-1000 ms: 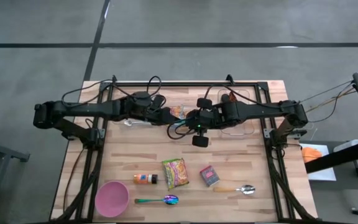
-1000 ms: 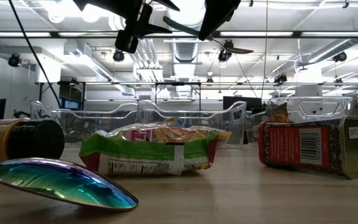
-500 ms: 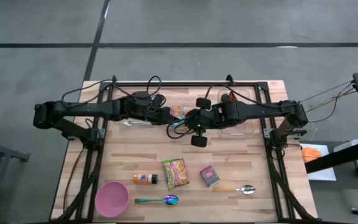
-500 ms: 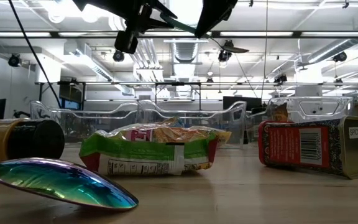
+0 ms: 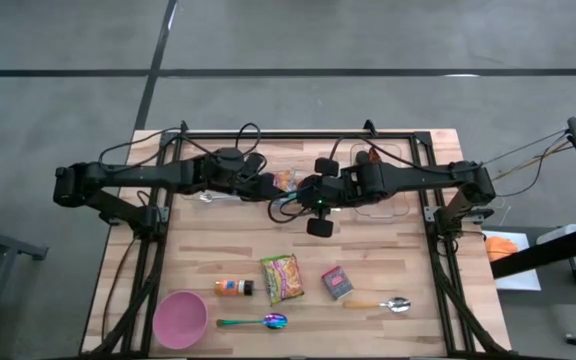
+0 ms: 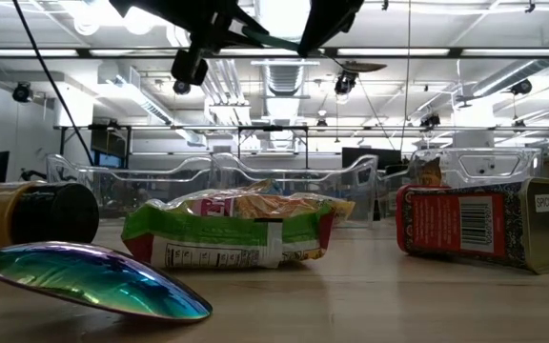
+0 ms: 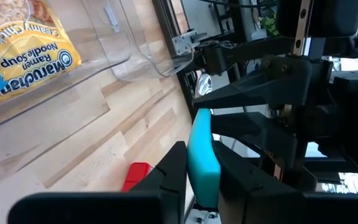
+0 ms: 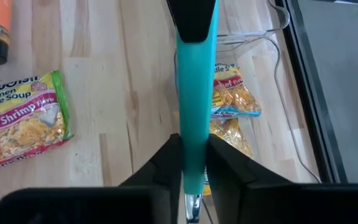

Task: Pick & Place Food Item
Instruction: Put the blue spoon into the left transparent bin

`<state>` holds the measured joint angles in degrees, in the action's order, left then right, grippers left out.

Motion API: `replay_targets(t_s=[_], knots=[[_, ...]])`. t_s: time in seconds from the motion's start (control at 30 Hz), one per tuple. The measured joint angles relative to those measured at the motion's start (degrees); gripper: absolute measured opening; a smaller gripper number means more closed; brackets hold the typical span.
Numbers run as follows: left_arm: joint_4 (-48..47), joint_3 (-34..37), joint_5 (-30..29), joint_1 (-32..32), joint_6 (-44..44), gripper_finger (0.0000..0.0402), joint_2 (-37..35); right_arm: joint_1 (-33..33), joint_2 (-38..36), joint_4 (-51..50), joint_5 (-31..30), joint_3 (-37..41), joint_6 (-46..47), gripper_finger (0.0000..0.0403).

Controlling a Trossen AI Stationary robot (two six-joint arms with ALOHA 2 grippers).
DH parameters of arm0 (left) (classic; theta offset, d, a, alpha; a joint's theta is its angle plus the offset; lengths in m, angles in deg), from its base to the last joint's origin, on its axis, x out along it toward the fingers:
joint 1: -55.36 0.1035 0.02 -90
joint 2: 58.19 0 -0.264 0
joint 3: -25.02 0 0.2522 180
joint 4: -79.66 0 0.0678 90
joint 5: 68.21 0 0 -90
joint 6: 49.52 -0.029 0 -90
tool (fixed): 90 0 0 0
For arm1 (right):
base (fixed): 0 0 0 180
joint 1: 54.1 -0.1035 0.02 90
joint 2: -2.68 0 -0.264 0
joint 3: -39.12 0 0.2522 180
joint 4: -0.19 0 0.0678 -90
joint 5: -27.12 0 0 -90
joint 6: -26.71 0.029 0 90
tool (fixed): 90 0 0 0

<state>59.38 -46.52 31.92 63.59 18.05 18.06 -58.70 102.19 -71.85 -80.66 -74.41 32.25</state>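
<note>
1. In the wrist views a flat teal handle [image 8: 194,93] is seen, clamped at one end by the right gripper [image 8: 189,163] and at the other by the left gripper [image 7: 201,163].
2. A glossy yellow ramen packet [image 5: 284,180] is shown at upper centre of the high view, just beside both grippers.
3. A crinkled green ramen packet [image 5: 282,277] lies at lower centre on the wooden desk [image 5: 408,335].

Two slim arms, matte black throughout. Left arm [image 5: 158,176] long, jointed, chunky rounded motor housings. Right arm [image 5: 418,178] same build. Loose black cables looping off both near wrists. Round black knob under right wrist, tiny green light beside it. Fingers [image 8: 160,165] dark, flat, angular, tapering. Metal bracket with screws visible beyond left fingers.
</note>
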Motion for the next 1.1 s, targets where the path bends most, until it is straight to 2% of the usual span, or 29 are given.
replay_targets(t_s=[0.23, 0.4, 0.6, 0.77, 0.93, 1.1], knots=[[-1.2, -0.1, -1.3, 0.0, 0.0, 0.0055, 0.0, -0.2, 0.0, 0.4, 0.4, 0.0, 0.3, 0.0194], [-2.7, -0.1, -1.5, 0.4, -0.3, 0.0055, -0.2, -0.2, -0.3, 0.1, -0.2, 0.0, 2.4, 0.0251], [-10.0, -0.1, -2.8, 2.3, -2.3, 0.0055, -3.9, -0.4, -4.5, -1.1, -4.0, 0.0, 6.0, 0.026], [-22.9, -0.1, -9.9, 5.8, -4.9, 0.0055, -12.2, -0.7, -10.1, -2.8, -7.8, 0.0, 9.5, 0.0261], [-35.7, -0.1, -17.9, 9.4, -5.7, 0.0055, -22.6, -0.7, -15.3, -3.3, -8.6, 0.1, 11.4, 0.0261], [-48.4, -0.1, -21.5, 12.3, -5.7, 0.0055, -29.2, -0.8, -18.0, -4.8, -10.9, 0.3, 13.2, 0.0262]])
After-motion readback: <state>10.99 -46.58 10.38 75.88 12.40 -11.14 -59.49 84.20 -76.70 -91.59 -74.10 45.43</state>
